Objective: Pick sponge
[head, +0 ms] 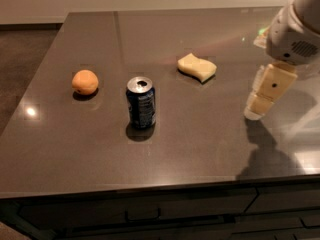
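Note:
The sponge (pixel 197 67) is a pale yellow foam block with wavy sides. It lies flat on the dark grey counter (pixel 200 134), right of centre toward the back. My gripper (pixel 257 108) hangs from the white arm (pixel 292 31) at the right side of the counter. It is to the right of the sponge and nearer the front, apart from it and well above the surface. It holds nothing that I can see.
A blue soda can (pixel 140 103) stands upright near the middle front. A round orange fruit (pixel 84 82) sits to its left. The counter's front edge runs along the bottom, with drawers (pixel 145 211) below it.

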`<state>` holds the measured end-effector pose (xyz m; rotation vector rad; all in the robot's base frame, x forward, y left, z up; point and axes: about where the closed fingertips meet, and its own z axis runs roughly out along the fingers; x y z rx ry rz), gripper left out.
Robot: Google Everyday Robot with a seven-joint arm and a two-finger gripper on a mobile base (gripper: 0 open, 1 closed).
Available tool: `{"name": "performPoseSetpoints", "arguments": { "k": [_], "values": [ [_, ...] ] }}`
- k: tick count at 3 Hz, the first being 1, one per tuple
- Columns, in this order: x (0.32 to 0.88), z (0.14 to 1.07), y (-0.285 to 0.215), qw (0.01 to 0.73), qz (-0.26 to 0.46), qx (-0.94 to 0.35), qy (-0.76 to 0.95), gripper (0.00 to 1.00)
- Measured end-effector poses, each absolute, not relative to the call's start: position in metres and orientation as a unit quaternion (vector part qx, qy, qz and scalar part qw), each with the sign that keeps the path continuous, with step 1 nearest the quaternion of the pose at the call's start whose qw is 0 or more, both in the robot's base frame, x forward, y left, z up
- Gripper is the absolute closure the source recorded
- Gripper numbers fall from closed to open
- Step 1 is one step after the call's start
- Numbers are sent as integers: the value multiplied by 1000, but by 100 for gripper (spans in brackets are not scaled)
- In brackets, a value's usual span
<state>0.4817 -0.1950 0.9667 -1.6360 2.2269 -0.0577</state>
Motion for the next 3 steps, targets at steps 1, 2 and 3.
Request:
{"name": "performPoseSetpoints", "arguments": {
  "k": [1,2,3],
  "values": [
    [519,956,-182,199,-9,-556,807,0],
    [556,943,-171,213,4,-526,824,0],
    [607,923,-169,223,14,-486,845,0]
  ]
}}
